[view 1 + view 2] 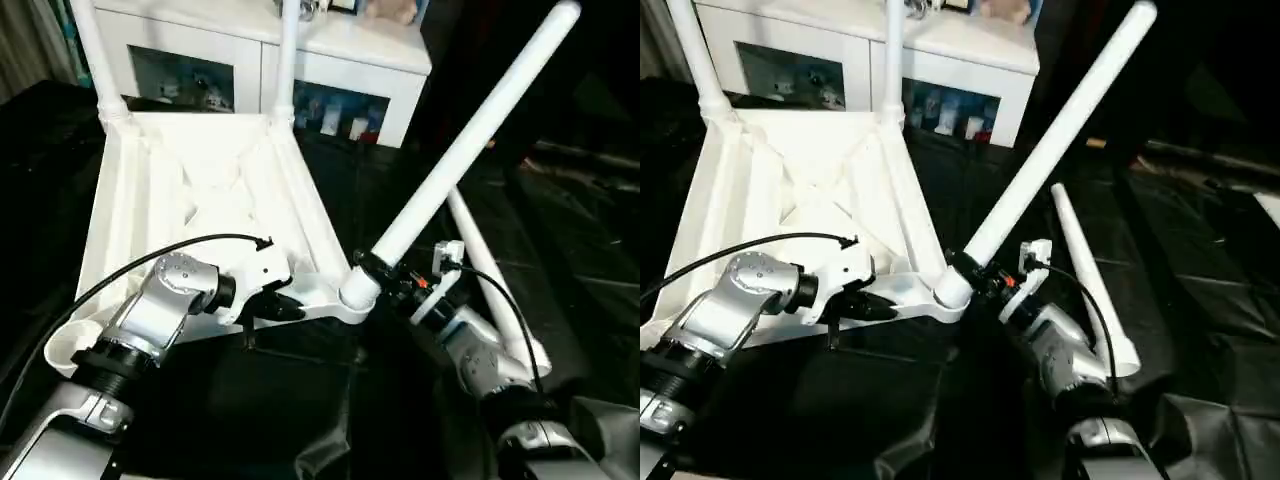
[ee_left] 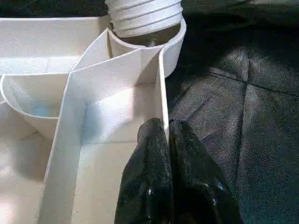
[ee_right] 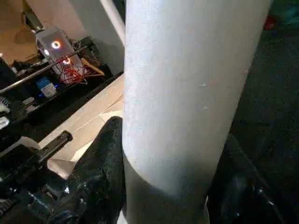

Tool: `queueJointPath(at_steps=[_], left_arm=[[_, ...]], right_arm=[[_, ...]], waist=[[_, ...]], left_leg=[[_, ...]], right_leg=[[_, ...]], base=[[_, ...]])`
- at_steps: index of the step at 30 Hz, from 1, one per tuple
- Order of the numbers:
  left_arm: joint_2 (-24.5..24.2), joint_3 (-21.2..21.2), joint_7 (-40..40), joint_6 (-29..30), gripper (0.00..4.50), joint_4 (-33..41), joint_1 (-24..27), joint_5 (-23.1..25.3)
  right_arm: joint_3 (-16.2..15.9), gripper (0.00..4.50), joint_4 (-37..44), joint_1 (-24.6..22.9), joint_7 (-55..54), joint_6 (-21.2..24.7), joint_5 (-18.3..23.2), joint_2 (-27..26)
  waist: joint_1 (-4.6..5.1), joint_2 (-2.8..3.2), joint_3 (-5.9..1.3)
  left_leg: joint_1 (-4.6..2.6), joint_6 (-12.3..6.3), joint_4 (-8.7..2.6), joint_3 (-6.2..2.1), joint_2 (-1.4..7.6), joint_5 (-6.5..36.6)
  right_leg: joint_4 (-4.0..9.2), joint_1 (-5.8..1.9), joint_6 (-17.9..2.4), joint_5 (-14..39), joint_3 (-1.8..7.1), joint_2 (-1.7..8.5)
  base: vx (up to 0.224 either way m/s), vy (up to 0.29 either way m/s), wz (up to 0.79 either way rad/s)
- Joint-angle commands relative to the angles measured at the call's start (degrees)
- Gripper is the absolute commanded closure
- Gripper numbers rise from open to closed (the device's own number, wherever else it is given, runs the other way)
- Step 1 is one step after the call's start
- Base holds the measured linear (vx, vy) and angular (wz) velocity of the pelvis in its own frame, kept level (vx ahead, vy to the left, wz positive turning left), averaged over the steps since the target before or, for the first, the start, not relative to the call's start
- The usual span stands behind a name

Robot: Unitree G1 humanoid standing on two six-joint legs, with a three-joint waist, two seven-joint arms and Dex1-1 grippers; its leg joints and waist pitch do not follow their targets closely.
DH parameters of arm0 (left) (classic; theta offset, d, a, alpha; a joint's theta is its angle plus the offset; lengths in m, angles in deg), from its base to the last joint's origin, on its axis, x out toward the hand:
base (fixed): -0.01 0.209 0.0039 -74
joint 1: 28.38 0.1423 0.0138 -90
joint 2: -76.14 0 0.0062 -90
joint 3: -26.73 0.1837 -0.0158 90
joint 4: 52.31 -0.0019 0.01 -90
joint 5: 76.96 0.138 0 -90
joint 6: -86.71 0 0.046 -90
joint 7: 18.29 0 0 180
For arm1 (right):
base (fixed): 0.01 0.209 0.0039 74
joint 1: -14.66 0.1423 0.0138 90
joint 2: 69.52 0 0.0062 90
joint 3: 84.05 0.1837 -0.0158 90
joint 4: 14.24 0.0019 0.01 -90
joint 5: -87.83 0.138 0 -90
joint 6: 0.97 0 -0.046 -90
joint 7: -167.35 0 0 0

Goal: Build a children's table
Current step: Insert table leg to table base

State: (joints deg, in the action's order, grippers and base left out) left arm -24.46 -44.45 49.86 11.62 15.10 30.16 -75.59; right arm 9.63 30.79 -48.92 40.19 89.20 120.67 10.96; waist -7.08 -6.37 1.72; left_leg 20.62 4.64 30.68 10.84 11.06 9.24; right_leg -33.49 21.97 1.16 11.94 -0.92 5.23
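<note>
Seating the third leg (image 1: 470,140): my right gripper (image 1: 385,275) clasps it at the near-right corner socket (image 2: 161,44) of the upturned children's table (image 1: 190,190), while my left gripper (image 2: 164,140) pinches the near rim. Next I must straighten and press it home.

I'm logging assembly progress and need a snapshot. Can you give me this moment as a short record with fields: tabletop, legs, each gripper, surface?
tabletop: white tabletop lies underside up, ribs showing
legs fitted: two upright in the far corner sockets, far-left leg and far-right leg
leg in work: third leg tilted, its threaded end at the near-right corner socket
spare leg: fourth leg lies on the black cover
left gripper: shut on the tabletop's near rim wall
right gripper: shut on the third leg near its lower end
</note>
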Motion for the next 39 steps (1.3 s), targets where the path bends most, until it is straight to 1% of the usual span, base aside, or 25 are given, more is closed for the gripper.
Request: queueJointPath(at_steps=[1, 2, 3, 5, 6, 7, 8, 9, 10, 12, 14, 15, 18, 19, 20, 21, 25, 28, 30, 32, 33, 35, 37, 38, 39], left_arm=[[-0.7, 1.1, 4.6, -0.8, 4.5, 0.9, 0.8, -1.2], [-0.7, 1.1, 4.6, -0.8, 4.5, 0.9, 0.8, -1.2], [-0.7, 1.2, 4.6, -0.8, 4.5, 0.9, 0.7, -1.1], [-0.6, 1.3, 4.4, -0.8, 4.5, 0.9, 0.6, -1.0], [-0.6, 1.4, 4.4, -0.8, 4.5, 0.9, 0.6, -1.0], [-0.6, 1.4, 4.4, -0.8, 4.5, 1.0, 0.5, -1.0], [-0.6, 1.4, 4.4, -0.8, 4.5, 1.0, 0.5, -1.0], [-0.6, 1.6, 4.2, -0.7, 4.5, 1.1, 0.5, -0.8], [-0.6, 1.6, 4.2, -0.7, 4.5, 1.1, 0.5, -0.8], [-0.7, 1.7, 4.0, -0.6, 4.5, 1.3, 0.4, -1.0], [-0.7, 1.7, 3.9, -0.6, 4.5, 1.3, 0.4, -1.1], [-0.7, 1.6, 3.7, -0.6, 4.5, 1.3, 0.4, -1.1], [-0.7, 1.4, 3.7, -0.5, 4.5, 1.3, 0.2, -1.1], [-0.8, 1.3, 3.7, -0.5, 4.5, 1.2, 0.2, -1.2], [-0.8, 1.3, 3.8, -0.5, 4.5, 1.2, 0.2, -1.2], [-0.8, 1.3, 3.7, -0.6, 4.5, 1.1, 0.1, -1.1], [-0.6, 1.4, 3.7, -0.8, 4.5, 0.7, -0.2, -1.1], [-0.5, 1.4, 3.6, -0.8, 4.5, 0.6, -0.4, -1.1], [-0.5, 1.3, 3.7, -0.8, 4.5, 0.5, -0.5, -1.0], [-0.5, 1.3, 3.6, -0.9, 4.5, 0.3, -0.6, -1.0], [-0.5, 1.3, 3.6, -0.9, 4.5, 0.3, -0.6, -1.0], [-0.6, 1.2, 3.7, -1.0, 4.5, 0.3, -0.6, -1.0], [-0.5, 1.3, 3.7, -1.0, 4.5, 0.0, -0.7, -1.0], [-0.5, 1.3, 3.7, -1.0, 4.5, 0.0, -0.7, -1.0], [-0.4, 1.3, 3.7, -1.1, 4.5, -0.1, -0.8, -1.0]], right_arm=[[1.7, 2.63, 3.1, -1.5, -2.4, 0.5, -2.2, 4.7], [1.4, 2.63, 3.7, -1.5, -2.2, 0.6, -2.4, 4.8], [0.4, 2.63, 5.8, -1.7, -1.7, 0.7, -3.1, 5.2], [-3.4, 2.63, 9.9, -1.8, -0.7, -0.4, -7.1, 6.6], [-3.7, 2.63, 10.1, -1.8, -0.6, -0.5, -7.4, 6.7], [-5.1, 2.63, 11.4, -1.7, -0.4, -1.0, -9.2, 7.1], [-5.1, 2.63, 11.4, -1.7, -0.4, -1.0, -9.2, 7.1], [-8.3, 2.63, 13.1, -1.2, -0.3, -4.3, -14.2, 7.9], [-8.3, 2.63, 13.1, -1.2, -0.3, -4.3, -14.2, 7.9], [-9.7, 2.63, 15.6, -1.7, -0.1, -6.0, -16.5, 7.8], [-9.7, 2.63, 16.2, -1.9, 0.1, -6.2, -16.3, 7.6], [-10.0, 2.63, 17.0, -2.3, 0.1, -7.3, -16.6, 7.5], [-10.7, 2.63, 18.9, -3.3, -0.4, -10.6, -18.0, 7.4], [-10.9, 2.63, 19.3, -3.4, -0.5, -11.2, -18.4, 7.5], [-11.1, 2.63, 19.5, -3.5, -0.6, -11.6, -18.8, 7.5], [-11.4, 2.63, 19.5, -3.6, -0.5, -11.5, -19.0, 7.6], [-11.9, 2.63, 18.9, -4.3, 0.7, -10.5, -19.1, 7.9], [-12.4, 2.63, 18.7, -5.2, 1.6, -9.9, -19.5, 7.8], [-12.7, 2.63, 18.7, -5.4, 1.7, -9.9, -19.7, 7.8], [-12.7, 2.63, 18.3, -5.5, 1.6, -10.0, -19.6, 7.5], [-12.5, 2.63, 17.9, -5.3, 1.5, -10.0, -19.5, 7.2], [-12.2, 2.63, 16.8, -5.0, 1.2, -10.2, -19.3, 6.7], [-11.1, 2.63, 14.6, -4.2, 0.6, -10.4, -18.5, 5.6], [-11.1, 2.63, 14.6, -4.2, 0.6, -10.4, -18.5, 5.6], [-9.5, 2.63, 12.9, -3.3, 0.0, -9.5, -16.8, 4.5]], waist=[[-0.04, 1.06, -2.61], [-0.18, 1.05, -2.61], [-0.41, 1.05, -2.71], [-0.63, 1.0, -2.78], [-0.73, 1.01, -2.64], [-0.86, 1.2, -2.59], [-0.87, 1.15, -2.62], [-0.88, 1.0, -2.5], [-0.9, 1.13, -2.42], [-0.78, 0.97, -2.41], [-0.76, 1.05, -2.47], [-0.76, 0.89, -2.48], [-0.9, 0.85, -2.57], [-0.87, 0.9, -2.6], [-0.9, 0.86, -2.58], [-0.82, 1.0, -2.56], [-0.77, 0.97, -2.54], [-0.79, 0.89, -2.58], [-0.8, 1.02, -2.52], [-0.78, 1.0, -2.5], [-0.79, 1.12, -2.49], [-0.71, 1.11, -2.53], [-0.69, 1.16, -2.59], [-0.69, 1.12, -2.65], [-0.71, 0.93, -2.67]], left_leg=[[-0.97, -0.53, -3.22, -0.38, 2.03, 12.9], [-0.99, -0.85, -3.1, -0.32, 2.02, 11.8], [-0.97, -1.54, -2.81, -0.23, 1.93, 9.2], [-0.7, -2.31, -2.42, -0.14, 1.7, 6.1], [-0.54, -2.43, -2.23, -0.09, 1.67, 5.9], [-0.72, -2.21, -2.24, 0.01, 1.75, 7.2], [-0.74, -2.08, -2.26, 0.01, 1.75, 7.7], [-0.65, -1.63, -2.36, 0.03, 1.88, 9.2], [-0.61, -1.19, -2.45, -0.03, 1.92, 10.0], [-0.63, -0.23, -2.57, -0.12, 1.96, 12.0], [-0.66, -0.26, -2.51, -0.15, 1.95, 11.8], [-0.74, -0.46, -2.39, -0.09, 1.94, 11.3], [-0.7, -1.14, -2.11, 0.0, 1.84, 9.8], [-0.6, -1.25, -2.06, -0.02, 1.79, 9.3], [-0.66, -1.54, -1.98, 0.05, 1.78, 9.0], [-0.62, -1.64, -2.03, 0.0, 1.77, 9.3], [-0.61, -1.48, -1.97, -0.02, 1.81, 10.5], [-0.57, -1.57, -1.87, -0.05, 1.8, 10.5], [-0.62, -1.45, -1.91, -0.07, 1.86, 11.1], [-0.62, -1.17, -1.92, -0.08, 1.88, 11.9], [-0.65, -1.03, -1.95, -0.1, 1.9, 12.2], [-0.62, -0.68, -1.97, -0.16, 1.91, 12.8], [-0.65, -0.66, -1.91, -0.13, 1.89, 12.5], [-0.65, -0.75, -1.84, -0.11, 1.86, 12.2], [-0.59, -0.94, -1.78, -0.08, 1.82, 11.7]], right_leg=[[2.54, -1.32, -11.3, 2.1, 0.99, 2.0], [2.46, -1.36, -11.4, 0.7, 0.97, 1.94], [2.14, -1.5, -11.5, -2.2, 0.89, 1.81], [1.76, -1.67, -11.6, -5.8, 0.85, 1.66], [1.62, -1.52, -11.6, -6.2, 0.89, 1.6], [1.7, -1.32, -11.6, -4.7, 0.89, 1.7], [1.71, -1.41, -11.6, -4.0, 0.88, 1.7], [1.86, -1.3, -11.4, -2.0, 0.91, 1.82], [1.93, -1.25, -11.2, -0.6, 0.89, 1.88], [2.1, -1.24, -10.3, 2.4, 1.0, 1.91], [1.93, -1.23, -10.3, 1.6, 1.07, 1.9], [1.84, -1.16, -10.5, 0.5, 1.04, 1.81], [1.52, -1.3, -11.0, -2.3, 1.03, 1.73], [1.41, -1.36, -11.0, -2.9, 1.04, 1.72], [1.42, -1.32, -11.1, -3.6, 1.03, 1.68], [1.41, -1.36, -11.3, -3.2, 1.01, 1.67], [1.47, -1.37, -11.4, -1.7, 1.05, 1.7], [1.39, -1.39, -11.6, -1.7, 1.06, 1.71], [1.41, -1.27, -11.6, -0.9, 1.06, 1.76], [1.45, -1.23, -11.6, 0.0, 1.06, 1.74], [1.47, -1.19, -11.6, 0.3, 1.06, 1.76], [1.45, -1.21, -11.5, 0.9, 1.05, 1.79], [1.39, -1.17, -11.7, 0.3, 1.05, 1.78], [1.29, -1.19, -12.0, -0.3, 1.05, 1.8], [1.22, -1.3, -12.2, -1.1, 1.03, 1.74]], base=[[0.0, 0.0, 0.0], [0.0, 0.0, 0.0], [0.0, 0.0, 0.0], [0.0, 0.0, 0.0], [0.0, 0.0, 0.0], [0.0, 0.0, 0.0], [0.0, 0.0, 0.0], [0.0, 0.0, 0.0], [0.0, 0.0, 0.0], [0.0, 0.0, 0.0], [0.0, 0.0, 0.0], [0.0, 0.0, 0.0], [0.0, 0.0, 0.0], [0.0, 0.0, 0.0], [0.0, 0.0, 0.0], [0.0, 0.0, 0.0], [0.0, 0.0, 0.0], [0.0, 0.0, 0.0], [0.0, 0.0, 0.0], [0.0, 0.0, 0.0], [0.0, 0.0, 0.0], [0.0, 0.0, 0.0], [0.0, 0.0, 0.0], [0.0, 0.0, 0.0], [0.0, 0.0, 0.0]])
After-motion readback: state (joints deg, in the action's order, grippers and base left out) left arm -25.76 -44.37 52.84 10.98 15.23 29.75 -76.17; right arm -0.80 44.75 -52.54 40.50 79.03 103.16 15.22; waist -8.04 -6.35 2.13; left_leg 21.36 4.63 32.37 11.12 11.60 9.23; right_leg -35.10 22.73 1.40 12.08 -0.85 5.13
